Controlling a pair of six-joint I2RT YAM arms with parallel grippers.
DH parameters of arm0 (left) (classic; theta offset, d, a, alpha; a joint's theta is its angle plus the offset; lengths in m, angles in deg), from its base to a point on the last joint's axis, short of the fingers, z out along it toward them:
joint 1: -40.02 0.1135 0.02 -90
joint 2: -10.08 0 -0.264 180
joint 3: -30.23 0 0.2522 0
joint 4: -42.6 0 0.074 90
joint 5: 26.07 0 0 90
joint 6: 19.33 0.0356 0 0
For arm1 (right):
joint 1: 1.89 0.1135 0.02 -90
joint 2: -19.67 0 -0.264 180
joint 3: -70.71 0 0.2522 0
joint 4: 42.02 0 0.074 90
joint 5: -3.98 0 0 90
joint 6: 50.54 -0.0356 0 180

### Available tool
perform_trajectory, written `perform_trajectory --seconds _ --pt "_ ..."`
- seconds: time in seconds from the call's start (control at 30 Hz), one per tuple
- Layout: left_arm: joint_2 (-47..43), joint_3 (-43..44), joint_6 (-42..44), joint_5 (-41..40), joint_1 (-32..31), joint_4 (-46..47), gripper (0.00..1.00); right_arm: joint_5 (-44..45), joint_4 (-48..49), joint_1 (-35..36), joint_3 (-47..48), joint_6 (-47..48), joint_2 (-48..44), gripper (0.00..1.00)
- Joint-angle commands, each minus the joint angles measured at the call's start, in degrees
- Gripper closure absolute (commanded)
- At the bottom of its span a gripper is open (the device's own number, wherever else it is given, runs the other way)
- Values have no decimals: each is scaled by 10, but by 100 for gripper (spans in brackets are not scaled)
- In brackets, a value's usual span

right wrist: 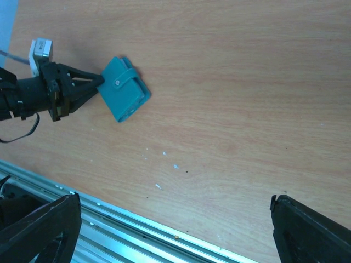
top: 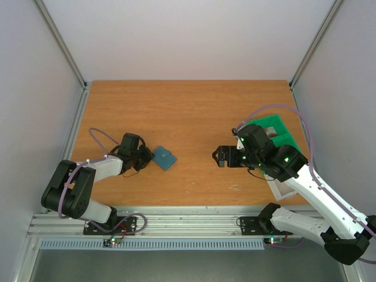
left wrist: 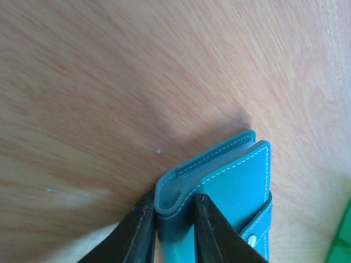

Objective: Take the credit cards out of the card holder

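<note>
The card holder (top: 164, 158), a blue-teal folded wallet with its snap strap fastened, lies flat on the wooden table left of centre. My left gripper (top: 150, 157) reaches it from the left. In the left wrist view its two black fingers (left wrist: 143, 230) press on either side of the card holder's (left wrist: 236, 181) near folded corner, so the left gripper (left wrist: 174, 200) is shut on it. The right wrist view shows the same grip on the card holder (right wrist: 125, 89). The credit cards are hidden inside. My right gripper (top: 217, 156) hovers to the right, open and holding nothing (right wrist: 174, 200).
A green plastic bin (top: 273, 130) stands at the right behind my right arm, with a white tray edge (top: 282, 189) beside it. A green corner of the bin (left wrist: 343, 241) shows in the left wrist view. The aluminium rail (right wrist: 137, 219) runs along the table's near edge.
</note>
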Motion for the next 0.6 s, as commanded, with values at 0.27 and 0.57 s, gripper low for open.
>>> perform_trajectory --seconds 0.27,0.57 --pt "3 -16 47 132 -16 24 100 -81 30 -1 -49 -22 43 23" --pt "-29 17 87 137 -95 -91 100 -101 123 48 -67 -43 169 43"
